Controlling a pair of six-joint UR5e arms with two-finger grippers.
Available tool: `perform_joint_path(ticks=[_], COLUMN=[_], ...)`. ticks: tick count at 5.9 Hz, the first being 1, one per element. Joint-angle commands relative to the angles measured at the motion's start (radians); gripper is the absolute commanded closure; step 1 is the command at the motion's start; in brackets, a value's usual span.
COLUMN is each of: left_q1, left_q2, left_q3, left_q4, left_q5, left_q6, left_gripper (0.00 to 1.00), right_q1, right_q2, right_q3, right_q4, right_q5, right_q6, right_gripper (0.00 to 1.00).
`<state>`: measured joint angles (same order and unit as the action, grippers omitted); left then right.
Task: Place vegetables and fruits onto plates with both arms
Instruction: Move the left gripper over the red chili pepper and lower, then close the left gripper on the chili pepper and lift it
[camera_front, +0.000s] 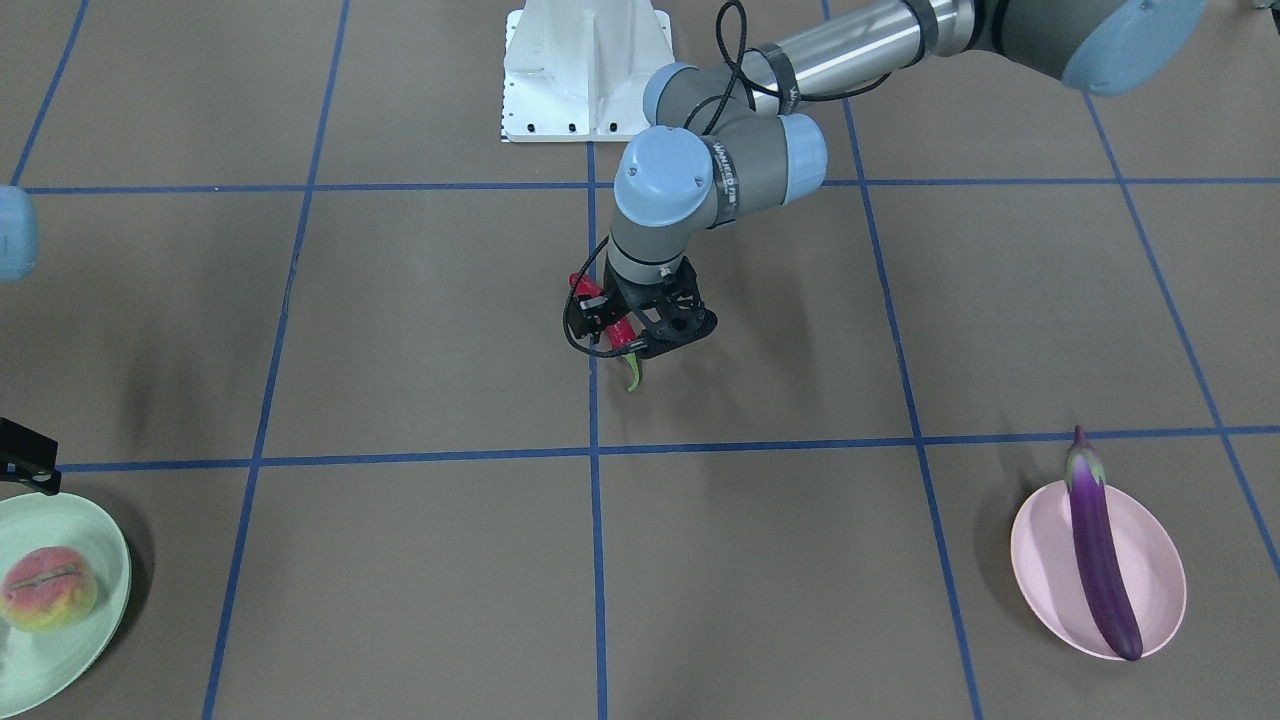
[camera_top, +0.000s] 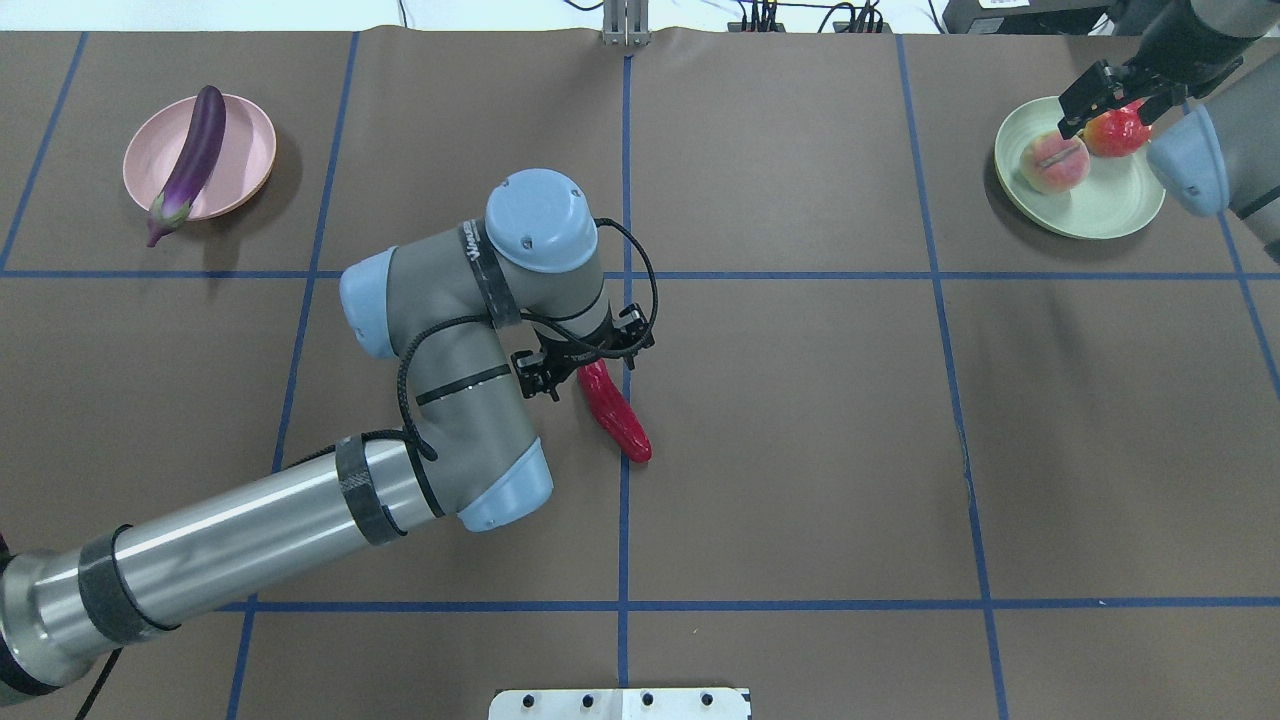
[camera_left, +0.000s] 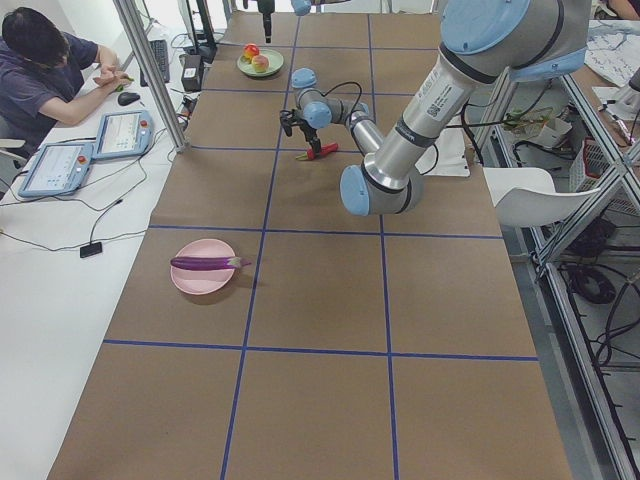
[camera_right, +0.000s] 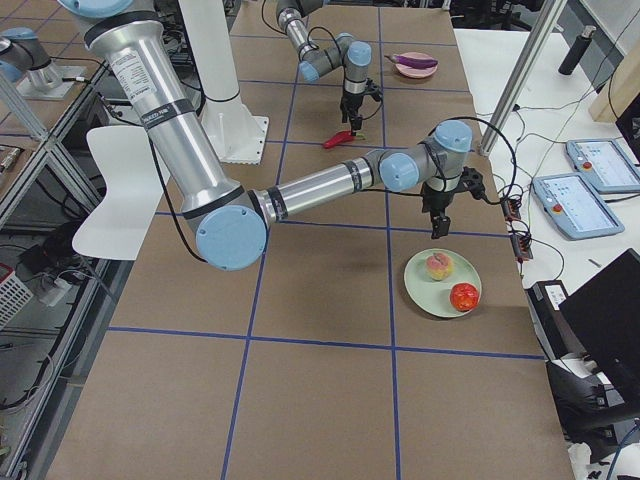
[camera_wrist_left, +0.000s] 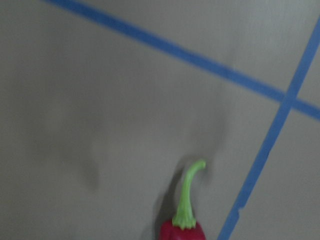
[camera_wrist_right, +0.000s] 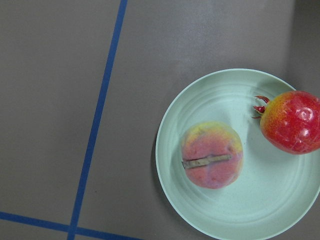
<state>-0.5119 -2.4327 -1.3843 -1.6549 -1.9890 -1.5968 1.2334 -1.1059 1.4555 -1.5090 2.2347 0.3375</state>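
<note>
Facing the robot, we see the left tool low over the middle of the brown table, well apart from the pale mint green round plate, its fingers spread to either side of the wrinkled red chili pepper. The blushed yellow-green peach sits on that plate. At the table's end opposite it, the long glossy purple eggplant lies across the pale pink round plate. From overhead, the chili's stem end is under the left tool. The right tool hangs over the mint plate, fingers apart and empty, above the round red-orange pomegranate. Both side views show the two fruits on that plate. The left wrist view catches only the chili's green stem and the top of its red body. The right wrist view shows the peach mid-plate, with the pomegranate near its rim, not touching the peach.
</note>
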Motion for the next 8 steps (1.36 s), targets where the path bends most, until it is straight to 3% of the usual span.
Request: perform_joint_path(ticks=[1,2,3,6,8], left_q1=[0.067,0.069,0.067,-0.028,-0.194], left_q2=[-0.012,-0.015,-0.017,-0.016,-0.003], left_q3=[0.002,0.005,0.004,-0.037,-0.093], left_q4=[0.049,0.049,0.049,0.078,0.252], left_q5=[0.067,0.075,0.076,0.072,0.038], left_q6=[-0.003,0.006,0.006,0.108,0.449], left_gripper=[0.1,0.5,1.0,1.0,1.0], right_q1=[-0.002,-0.002,-0.002,-0.002,-0.002], right_q2=[0.0,0.0,0.0,0.0,-0.003], right_q3=[-0.003,-0.004,-0.004,-0.003,-0.003], right_q4=[0.001,0.001,0.001,0.003,0.004], right_q5=[0.0,-0.001,0.0,-0.001,0.0], right_q6=[0.0,0.0,0.0,0.0,0.0], right_gripper=[0.0,0.0,0.0,0.0,0.0])
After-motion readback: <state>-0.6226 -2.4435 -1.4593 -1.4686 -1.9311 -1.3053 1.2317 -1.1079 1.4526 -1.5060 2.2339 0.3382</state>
